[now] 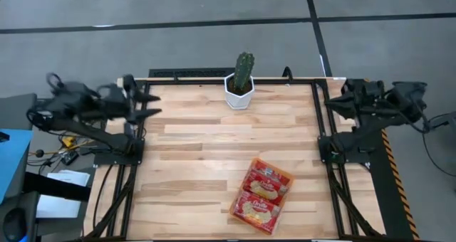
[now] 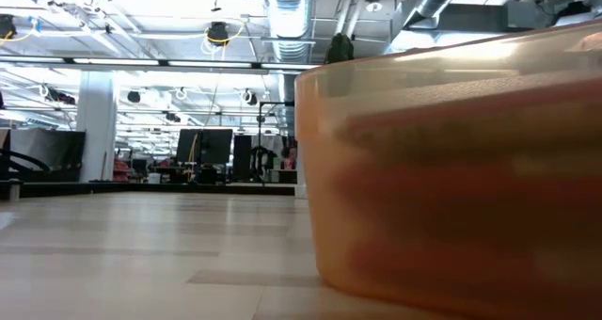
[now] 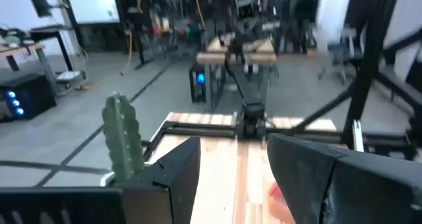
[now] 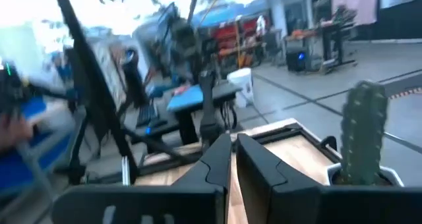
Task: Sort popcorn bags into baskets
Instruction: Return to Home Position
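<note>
My left gripper [image 1: 152, 104] hangs pulled back over its own edge of the table [image 1: 192, 164], jaws wide with nothing between them. From it the tray [image 1: 291, 178] lies well ahead across the boards, off toward the edge opposite the cactus [image 1: 244, 70]. The cactus stands in a white hexagonal pot [image 1: 239, 96], ahead of the gripper to the other side.

The tray is a shallow rectangle of translucent orange plastic, its long axis slanted across the planks. The bags [image 1: 268, 179] lie flat inside it, glossy red packets with pale labels. I see two on top and cannot tell how many lie beneath. No bag lies loose on the wood, so I judge the sorting done and only the retreat left.

My right gripper [image 1: 329, 100] is drawn back at its own edge, jaws narrow, nearly touching, and empty. It is the nearer of the two to the tray, which lies ahead of it and to the same side, well apart.
</note>
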